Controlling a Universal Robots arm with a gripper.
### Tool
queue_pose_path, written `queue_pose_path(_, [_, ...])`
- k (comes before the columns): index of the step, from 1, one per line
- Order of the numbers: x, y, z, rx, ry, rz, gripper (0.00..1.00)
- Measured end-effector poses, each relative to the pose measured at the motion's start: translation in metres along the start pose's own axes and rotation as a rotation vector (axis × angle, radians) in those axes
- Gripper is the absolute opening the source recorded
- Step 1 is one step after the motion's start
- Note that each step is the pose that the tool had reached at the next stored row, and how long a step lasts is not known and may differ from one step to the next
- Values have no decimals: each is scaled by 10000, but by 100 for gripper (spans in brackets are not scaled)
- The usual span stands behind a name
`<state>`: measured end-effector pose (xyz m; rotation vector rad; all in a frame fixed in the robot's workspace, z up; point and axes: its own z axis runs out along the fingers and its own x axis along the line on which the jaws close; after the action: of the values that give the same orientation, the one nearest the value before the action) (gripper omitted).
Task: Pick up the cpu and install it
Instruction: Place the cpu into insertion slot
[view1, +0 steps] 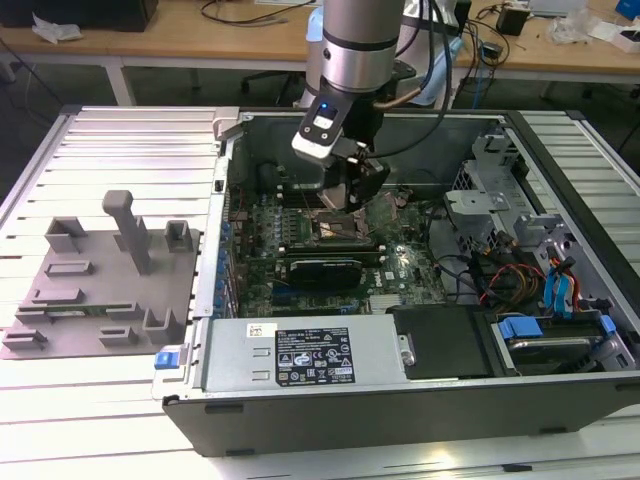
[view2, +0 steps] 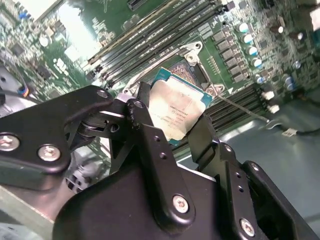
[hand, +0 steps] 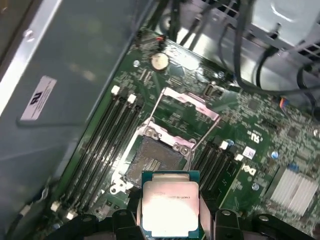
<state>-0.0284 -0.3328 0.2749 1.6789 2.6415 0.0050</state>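
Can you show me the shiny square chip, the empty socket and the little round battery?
chip (hand: 171, 207): first wrist view, middle of its silver top.
socket (hand: 152, 162): first wrist view, middle of its dark open bed.
battery (hand: 159, 61): first wrist view, middle of its round face.

You can read nothing: print on the black-and-white rectangular paper label (view1: 313, 369) and the pale silver square cpu (hand: 171, 210) is illegible.

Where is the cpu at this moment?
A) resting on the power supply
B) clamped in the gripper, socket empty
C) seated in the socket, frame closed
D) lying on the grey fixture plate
B: the cpu sits between the fingers of the gripper, and the socket lies open and empty.
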Motion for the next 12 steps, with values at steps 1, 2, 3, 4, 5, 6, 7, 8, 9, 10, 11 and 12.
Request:
queue_pose_path(1, [0,0,1,1,-1,183,55])
queue_pose_path(2, [0,0,2,2,-2,375,55])
queue_pose_path(3, [0,0,3,5,-5,568,55])
queue_pose_path(4, [0,0,4,6,-7,766,55])
queue_pose_path(5, [0,0,5,7,-8,943,55])
queue_pose_path(6, [0,0,6,9,-10,1120,55])
queue_pose_path(7, [0,0,7,11,-12,1373,55])
queue_pose_path(8, [0,0,8,13,-14,1587,55])
queue_pose_path(9, [0,0,9,14,-16,1760,55])
queue_pose_path(10, [0,0,10,15,-17,1922,55])
queue_pose_path(11, [0,0,11,17,-19,2108,55])
queue_pose_path(12, [0,0,13,20,-22,2493,55])
